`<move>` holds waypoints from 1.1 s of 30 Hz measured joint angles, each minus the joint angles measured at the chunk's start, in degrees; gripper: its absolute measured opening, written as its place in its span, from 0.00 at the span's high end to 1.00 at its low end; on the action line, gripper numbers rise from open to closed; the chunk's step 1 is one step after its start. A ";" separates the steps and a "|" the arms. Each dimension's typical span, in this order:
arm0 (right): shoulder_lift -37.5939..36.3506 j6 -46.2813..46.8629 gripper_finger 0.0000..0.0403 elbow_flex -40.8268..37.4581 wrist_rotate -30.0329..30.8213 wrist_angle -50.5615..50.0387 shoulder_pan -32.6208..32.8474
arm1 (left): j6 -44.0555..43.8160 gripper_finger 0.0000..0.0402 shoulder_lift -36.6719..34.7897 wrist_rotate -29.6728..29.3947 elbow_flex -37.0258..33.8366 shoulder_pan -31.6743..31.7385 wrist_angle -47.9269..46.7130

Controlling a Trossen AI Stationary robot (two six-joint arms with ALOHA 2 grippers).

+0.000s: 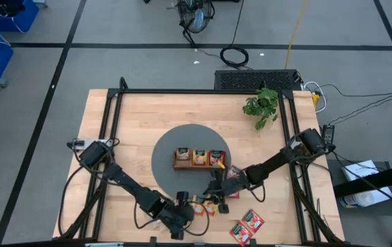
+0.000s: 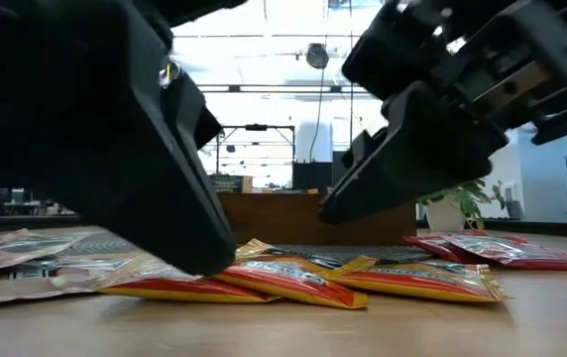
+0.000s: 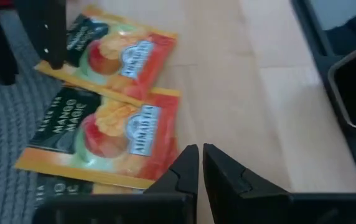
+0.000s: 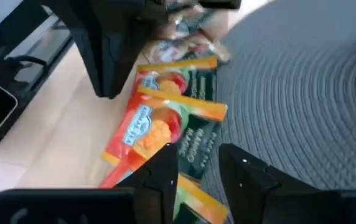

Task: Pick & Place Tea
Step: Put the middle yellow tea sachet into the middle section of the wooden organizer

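While both arms crowd the near rim of the grey round mat [image 1: 165, 154], the orange tea sachets [image 1: 206, 205] lie overlapped right at that rim, partly on the mat and partly on the bare bench [image 1: 107, 116]. The left gripper [image 1: 182, 197] sits just beside them on the wood with its jaws pressed nearly together and nothing between them. The right gripper [image 1: 213, 197] hangs over the same sachets from the mat side, jaws narrowly parted and empty, one tip above the top sachet's edge. On the mat stands the wooden tray [image 1: 200, 159], sachets upright in its compartments. Red tea sachets [image 1: 247, 225] lie off the mat toward the bench's near right corner, well apart from the grippers. Open wood remains beyond the mat's left side; a small plant [image 1: 262, 104] stands past its far right.
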 joint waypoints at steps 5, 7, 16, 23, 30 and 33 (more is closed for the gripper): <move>0.00 2.00 0.70 -0.04 -2.16 -2.12 -1.12 | -2.22 0.92 0.00 -0.36 0.00 1.32 -1.82; 0.00 2.33 0.70 -0.04 -3.19 -2.04 -1.21 | -2.78 0.92 -0.04 -0.43 0.02 1.60 -2.28; 0.26 4.97 0.69 -0.04 -4.55 -5.39 -1.40 | -3.23 0.92 1.52 -1.26 0.20 3.55 -1.58; 4.56 8.68 0.69 0.15 -6.14 -0.93 -3.01 | -3.18 0.92 3.42 -1.03 0.35 4.29 0.44; 5.44 7.48 0.69 0.04 -8.33 2.32 -3.53 | -3.15 0.92 3.45 -0.97 0.28 3.90 0.28; 5.42 6.02 0.71 0.02 -9.96 2.45 -3.59 | -3.15 0.92 3.45 -0.99 0.28 3.67 -0.21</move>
